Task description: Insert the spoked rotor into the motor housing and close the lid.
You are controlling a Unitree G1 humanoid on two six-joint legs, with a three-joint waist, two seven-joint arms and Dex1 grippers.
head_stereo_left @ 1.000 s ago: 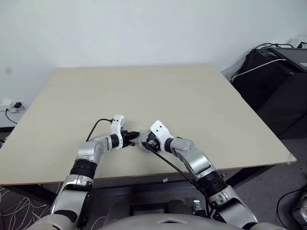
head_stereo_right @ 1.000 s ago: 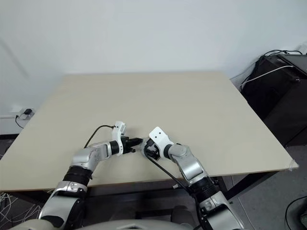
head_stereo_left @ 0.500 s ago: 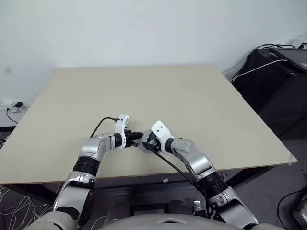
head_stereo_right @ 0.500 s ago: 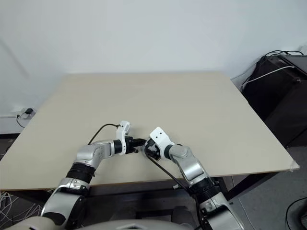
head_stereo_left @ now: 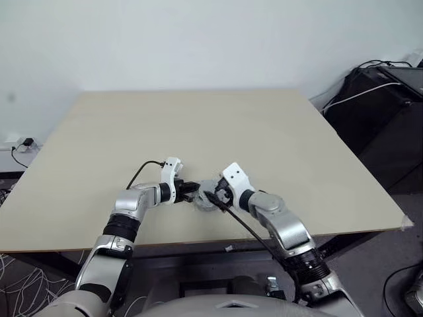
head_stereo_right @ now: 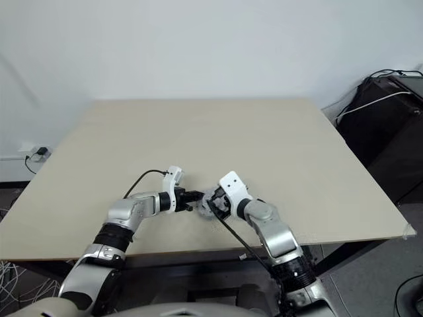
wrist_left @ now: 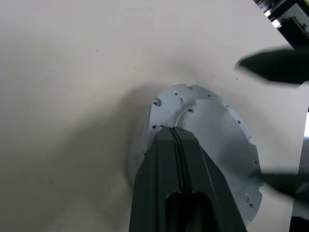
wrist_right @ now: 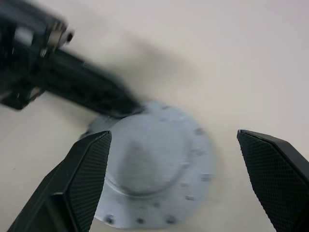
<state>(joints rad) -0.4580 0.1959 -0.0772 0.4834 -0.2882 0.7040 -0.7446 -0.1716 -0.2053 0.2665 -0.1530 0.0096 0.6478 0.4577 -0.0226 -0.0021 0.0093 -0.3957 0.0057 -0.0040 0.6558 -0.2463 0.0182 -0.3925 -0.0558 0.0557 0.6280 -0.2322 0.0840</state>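
Two claws meet near the front edge of my pale surface [head_stereo_left: 264,132], just left of its middle as I look down from the head. Between them lies the lid [wrist_left: 212,140], a dull grey round cap resting flat on the motor housing, smooth face up, with a raised central step and small holes dotted around its rim. From the head camera it shows as a small grey disc [head_stereo_left: 206,195] tucked between the two wrists.

My left claw [wrist_left: 175,131] is closed, its two black fingers pressed tight together with only a thin seam between them. Their joined tip sits over the near rim of the lid; I cannot tell whether it touches the metal or hangs just above it. From the other wrist, the same closed fingers reach in as a dark bar whose tip meets the lid's edge [wrist_right: 149,169].

My right claw [wrist_right: 174,159] stands wide open. One finger [wrist_right: 87,169] is off one side of the lid and the other finger [wrist_right: 275,164] is well off the opposite side, with the cap lying in the gap between them, nearer the first. It holds nothing. In the left wrist camera its fingertips appear as blurred dark shapes beyond the far side of the lid.

Off the right side of the surface, black equipment with cables [head_stereo_left: 390,99] sits against the wall.
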